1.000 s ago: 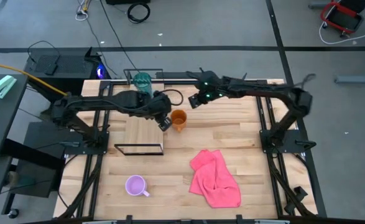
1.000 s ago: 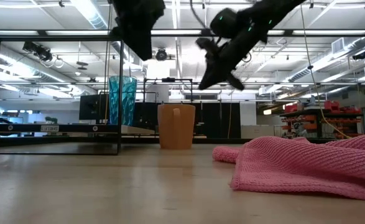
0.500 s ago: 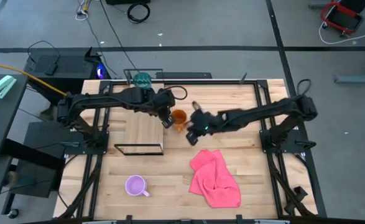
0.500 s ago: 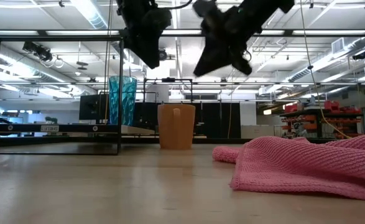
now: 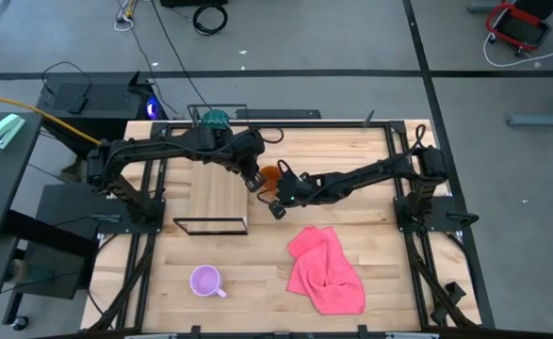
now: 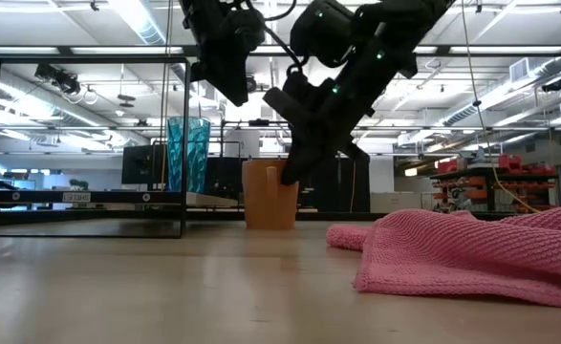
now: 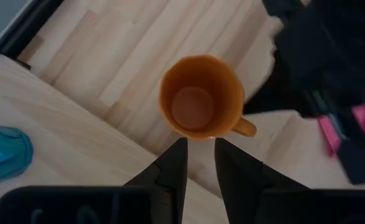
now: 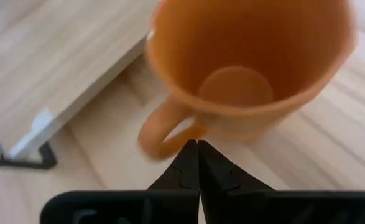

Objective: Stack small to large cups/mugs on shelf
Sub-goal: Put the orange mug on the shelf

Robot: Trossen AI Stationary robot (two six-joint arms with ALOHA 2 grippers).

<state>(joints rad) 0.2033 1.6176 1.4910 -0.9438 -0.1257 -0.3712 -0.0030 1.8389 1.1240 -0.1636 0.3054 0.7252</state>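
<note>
Three vessels on record. Orange mug (image 5: 270, 177): upright on the counter (image 5: 370, 282), just beside the shelf (image 5: 216, 198), handle toward the right end effector; not yet shelved. Teal tumbler (image 5: 216, 121): at the shelf's far end, apparently on the plank. Lilac mug (image 5: 206, 281): on the counter near the front edge, well apart from the shelf and from both arms, untouched.

Left end effector (image 7: 199, 163): hovering above the orange mug on its shelf side, fingers parted by a narrow gap, gripping nothing. Right end effector (image 8: 198, 163): low beside the mug at its handle, fingers closed together, empty; in the low view it overlaps the mug, contact uncertain.

Other item: pink cloth (image 5: 325, 269), crumpled on the counter, near the front right.

Progress, as judged: early. At most the tumbler is on the shelf; no nesting or stacking done. Remaining: take up the orange and lilac mugs and stack all three by size on the plank.
</note>
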